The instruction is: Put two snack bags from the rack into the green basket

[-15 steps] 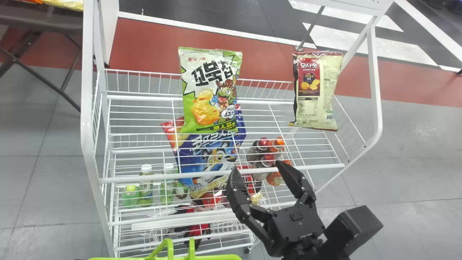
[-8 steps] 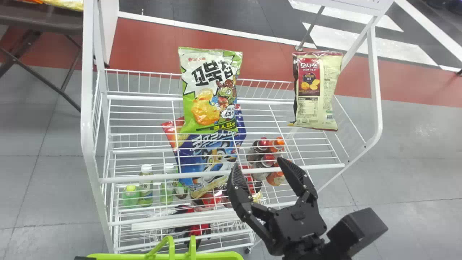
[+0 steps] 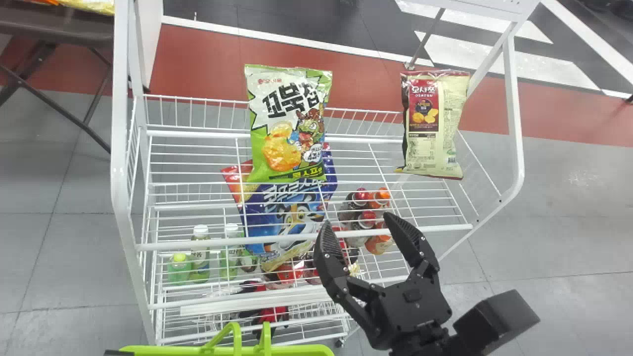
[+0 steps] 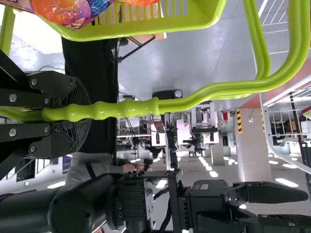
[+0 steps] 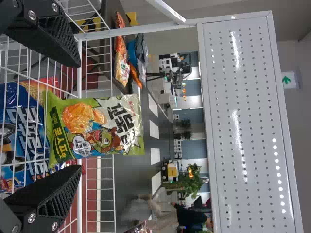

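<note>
The right flat black fingers (image 3: 330,247) have barely moved, wide apart; the left fingers (image 4: 75,136) squeeze the green plastic handle (image 4: 126,108).

Glossy plastic green basket (image 4: 141,25), crinkled shiny snack bag (image 3: 289,123), smooth white-coated wire rack (image 3: 296,239)

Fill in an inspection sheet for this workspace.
Surface: white wire rack, several shelves.
Job's things: green snack bag and red-and-cream one on the top shelf; green basket holding a colourful packet.
Clutter: blue snack bag and bottles lower down.
Grippers: left gripper shut on the basket handle; right gripper open, holding nothing.
Cables: black one by the right arm.
Surroundings: dark table, grey floor.
</note>
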Motion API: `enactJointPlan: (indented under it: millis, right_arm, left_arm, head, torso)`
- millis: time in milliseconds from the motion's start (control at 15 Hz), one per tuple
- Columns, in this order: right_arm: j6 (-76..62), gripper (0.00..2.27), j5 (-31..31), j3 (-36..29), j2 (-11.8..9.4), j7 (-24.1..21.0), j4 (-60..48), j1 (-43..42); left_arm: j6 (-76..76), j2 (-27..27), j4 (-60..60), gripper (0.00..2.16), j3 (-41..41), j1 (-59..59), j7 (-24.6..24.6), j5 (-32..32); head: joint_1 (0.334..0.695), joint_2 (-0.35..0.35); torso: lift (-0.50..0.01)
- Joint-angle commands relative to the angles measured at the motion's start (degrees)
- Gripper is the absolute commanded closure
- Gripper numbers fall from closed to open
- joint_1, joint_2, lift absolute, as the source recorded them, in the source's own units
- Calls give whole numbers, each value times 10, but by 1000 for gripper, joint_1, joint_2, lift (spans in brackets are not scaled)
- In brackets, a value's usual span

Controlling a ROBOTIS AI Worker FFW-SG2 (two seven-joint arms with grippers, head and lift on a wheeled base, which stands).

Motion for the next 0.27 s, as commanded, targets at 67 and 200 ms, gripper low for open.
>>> enactJointPlan:
  millis: [67, 200]
  right_arm:
    - [-5, 66, 0, 0, -2, 0, -1, 2]
    - [-14, 66, 0, 0, -3, 0, -2, 5]
  left_arm:
    - [2, 0, 0, 1474, -1, 1, 0, 0]
    - [2, 0, -4, 1474, 0, 1, 5, 0]
  head:
    - [695, -350]
    - [695, -350]
  torso:
    - [-6]
    - [-6]
